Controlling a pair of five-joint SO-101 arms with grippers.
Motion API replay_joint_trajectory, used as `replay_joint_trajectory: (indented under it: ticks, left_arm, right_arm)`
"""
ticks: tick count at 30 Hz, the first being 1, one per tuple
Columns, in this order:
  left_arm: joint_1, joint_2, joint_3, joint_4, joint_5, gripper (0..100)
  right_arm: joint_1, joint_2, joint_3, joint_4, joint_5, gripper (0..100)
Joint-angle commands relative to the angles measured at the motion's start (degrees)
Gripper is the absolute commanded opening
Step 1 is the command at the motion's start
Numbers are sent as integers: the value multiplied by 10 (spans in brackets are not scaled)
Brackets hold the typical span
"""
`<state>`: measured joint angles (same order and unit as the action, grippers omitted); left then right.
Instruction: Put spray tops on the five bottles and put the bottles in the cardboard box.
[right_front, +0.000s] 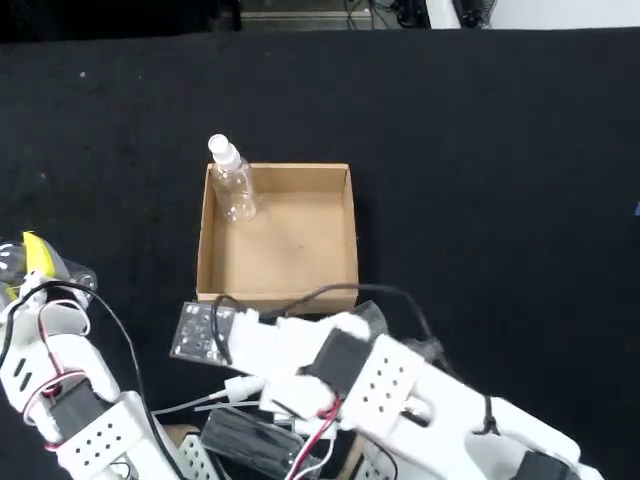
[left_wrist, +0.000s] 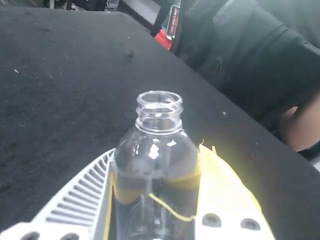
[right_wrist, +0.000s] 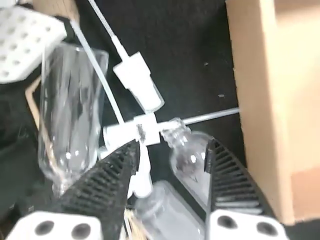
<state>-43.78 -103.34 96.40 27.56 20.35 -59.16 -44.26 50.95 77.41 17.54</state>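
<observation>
A cardboard box (right_front: 300, 240) stands open at the table's centre, and one clear bottle with a white spray top (right_front: 232, 185) leans in its far left corner. At the near left edge my left gripper (right_front: 35, 265) is shut on an open-necked clear bottle (left_wrist: 155, 170), held upright between yellow-taped fingers (left_wrist: 225, 195). My right gripper (right_wrist: 171, 147) is open and points down beside the box wall (right_wrist: 260, 100), over a topless bottle (right_wrist: 187, 155). Two white spray tops (right_wrist: 140, 82) (right_wrist: 135, 132) with long tubes lie just beyond it. Another clear bottle (right_wrist: 70, 115) lies alongside.
The right arm (right_front: 400, 390) stretches across the near side of the table, just in front of the box. A clear bottle lies under it beside a spray top (right_front: 245, 385). Black cloth (right_front: 480, 180) covers the table.
</observation>
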Motion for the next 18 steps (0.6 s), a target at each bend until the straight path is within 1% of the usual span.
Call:
replay_joint_trajectory:
  ticks: [1,7,11,14,18]
  left_arm:
    - [-9,-7,9,-18,4,30]
    - [-11,-7,9,-18,4,30]
    - [-36,-7,9,-18,4,30]
    - [-42,-7,9,-18,4,30]
    - [-41,-7,9,-16,4,30]
  right_arm:
    - [-31,-26,31,-73,-27,194]
    - [-72,-27,81,-135,-28,194]
    - [-90,-27,121,-184,-29,194]
    - [-91,-27,153,-229,-55,194]
    - [-90,-31,150,-217,-60,194]
